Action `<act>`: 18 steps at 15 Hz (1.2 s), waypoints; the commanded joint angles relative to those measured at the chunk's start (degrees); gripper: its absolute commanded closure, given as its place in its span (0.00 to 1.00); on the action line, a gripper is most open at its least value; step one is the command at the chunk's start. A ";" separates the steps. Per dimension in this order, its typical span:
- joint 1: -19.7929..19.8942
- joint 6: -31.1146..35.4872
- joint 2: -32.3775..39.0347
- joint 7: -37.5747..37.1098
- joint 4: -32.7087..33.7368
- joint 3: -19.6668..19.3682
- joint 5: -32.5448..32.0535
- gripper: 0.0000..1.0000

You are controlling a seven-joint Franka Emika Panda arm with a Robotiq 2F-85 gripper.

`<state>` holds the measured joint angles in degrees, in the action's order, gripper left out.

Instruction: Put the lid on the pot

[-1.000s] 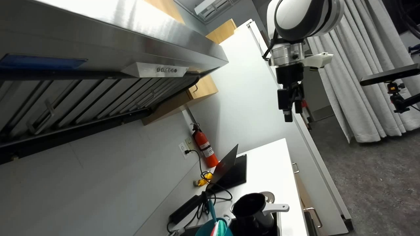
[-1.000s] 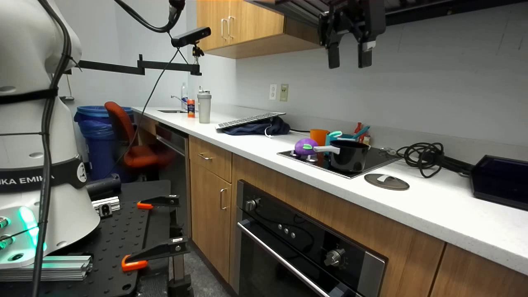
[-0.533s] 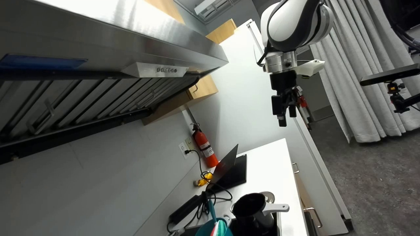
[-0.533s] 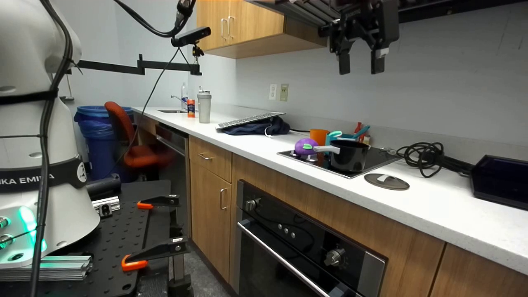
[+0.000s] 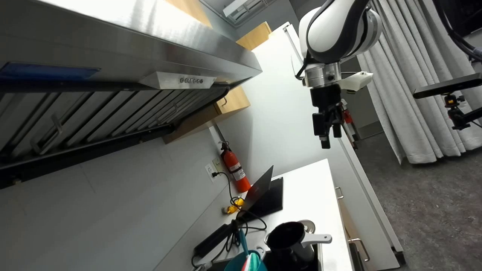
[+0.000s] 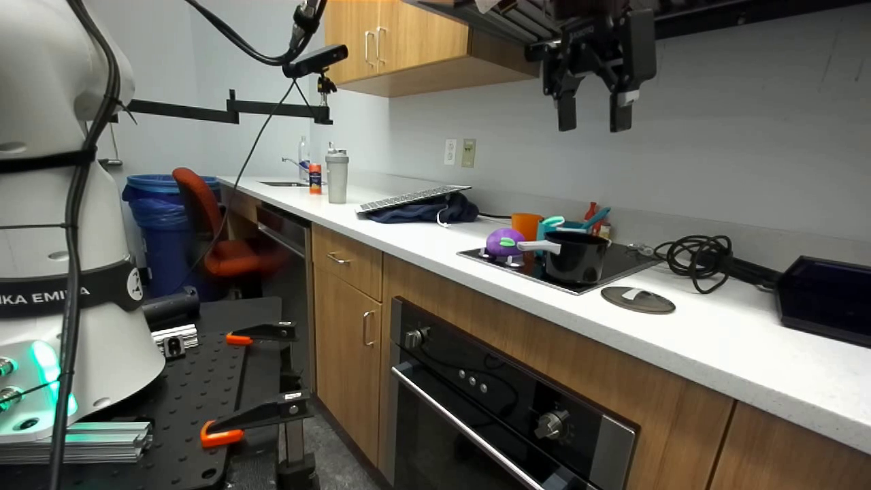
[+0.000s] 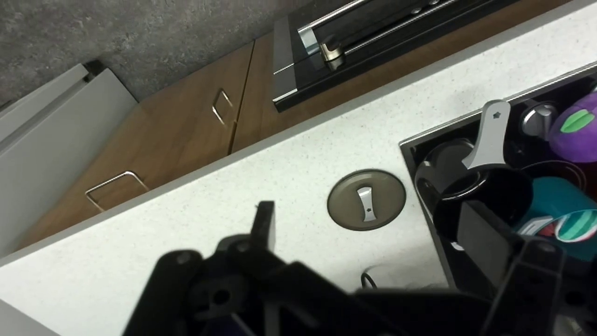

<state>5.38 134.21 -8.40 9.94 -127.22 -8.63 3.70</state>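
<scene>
The lid (image 6: 656, 304) is a round grey-brown disc with a pale strap handle (image 7: 366, 201). It lies flat on the white counter beside the cooktop; in an exterior view the lid (image 5: 310, 226) is partly behind the pot. The black pot (image 6: 577, 262) stands upright and uncovered on the cooktop, its pale handle pointing toward the counter's front edge; it also shows in an exterior view (image 5: 290, 252) and the wrist view (image 7: 494, 186). My gripper (image 6: 593, 121) is open and empty, pointing down high above the counter, also in an exterior view (image 5: 331, 137). In the wrist view the lid appears between its fingers.
A steel range hood (image 5: 150, 45) hangs near the arm. Close to the pot are a teal container (image 5: 241, 261), a purple toy (image 6: 505, 241) and an orange cup (image 6: 526, 224). Coiled cable (image 6: 701, 258) and a black box (image 6: 827, 299) lie on the counter.
My open gripper has shifted sideways, right and down in an exterior view, then sunk a little further. The lid and pot have not moved.
</scene>
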 commanded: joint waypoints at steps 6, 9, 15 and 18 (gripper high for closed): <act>-0.47 3.92 10.18 -5.92 8.17 2.70 -0.91 0.00; -0.61 4.97 14.24 -8.22 12.41 3.61 -1.49 0.00; -0.38 3.88 22.97 -12.24 22.49 3.14 -3.58 0.00; -0.42 3.69 26.67 -13.56 25.89 2.40 -4.71 0.00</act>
<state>5.14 138.58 13.43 -0.78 -106.88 -5.44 1.29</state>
